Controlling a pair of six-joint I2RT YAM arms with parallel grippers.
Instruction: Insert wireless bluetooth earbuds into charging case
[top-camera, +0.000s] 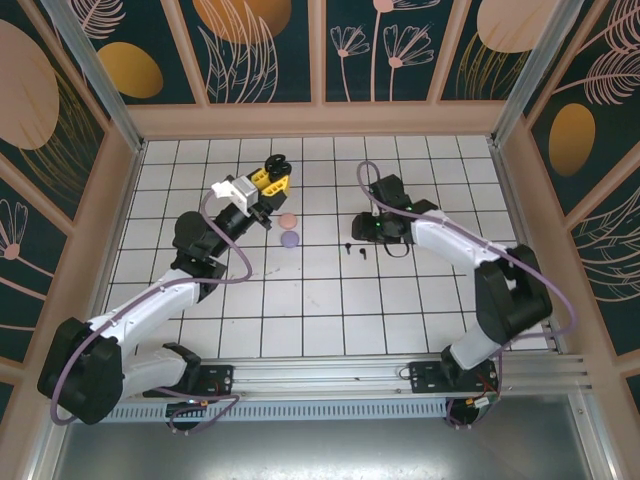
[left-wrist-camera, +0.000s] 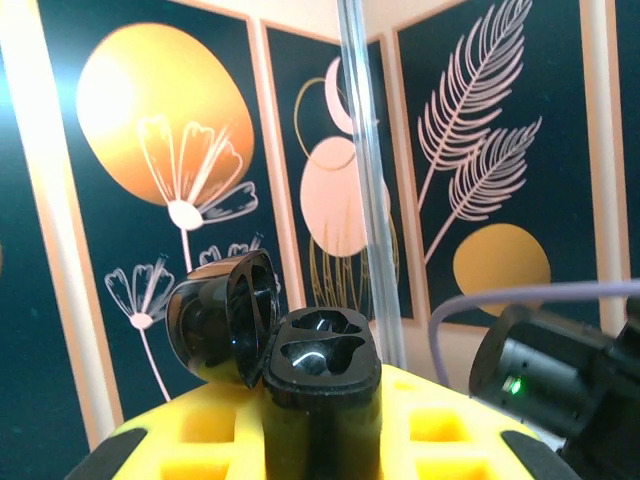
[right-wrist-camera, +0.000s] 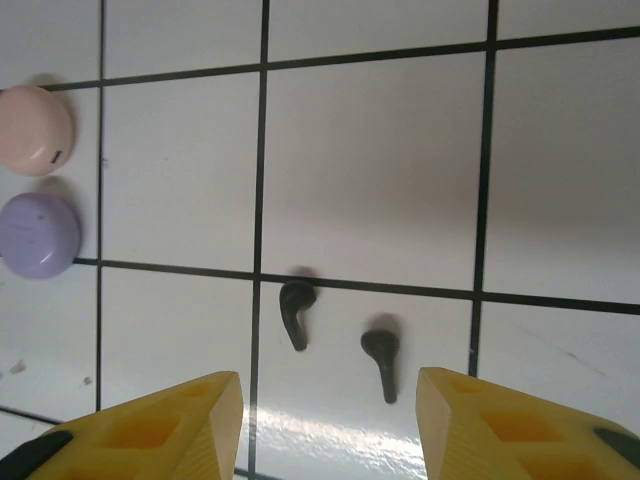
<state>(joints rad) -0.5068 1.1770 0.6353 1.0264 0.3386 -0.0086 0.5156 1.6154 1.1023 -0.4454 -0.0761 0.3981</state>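
Observation:
My left gripper (top-camera: 272, 178) is shut on a black charging case (left-wrist-camera: 322, 385), held upright between its yellow fingers (left-wrist-camera: 190, 440). The hinged lid (left-wrist-camera: 222, 318) stands open to the left, and both sockets look empty. Two black earbuds lie on the white tiles, one (right-wrist-camera: 296, 311) beside the other (right-wrist-camera: 381, 361), also seen from above (top-camera: 354, 249). My right gripper (right-wrist-camera: 330, 425) hovers above them, open, with nothing between its fingers (right-wrist-camera: 175, 420). From above, the right gripper (top-camera: 376, 231) sits just right of the buds.
A pink round case (right-wrist-camera: 32, 130) and a lilac round case (right-wrist-camera: 36, 235) (top-camera: 289, 230) lie closed on the tiles left of the buds, between the two grippers. Wooden walls with painted panels (top-camera: 320, 50) ring the tiled table (top-camera: 330, 310).

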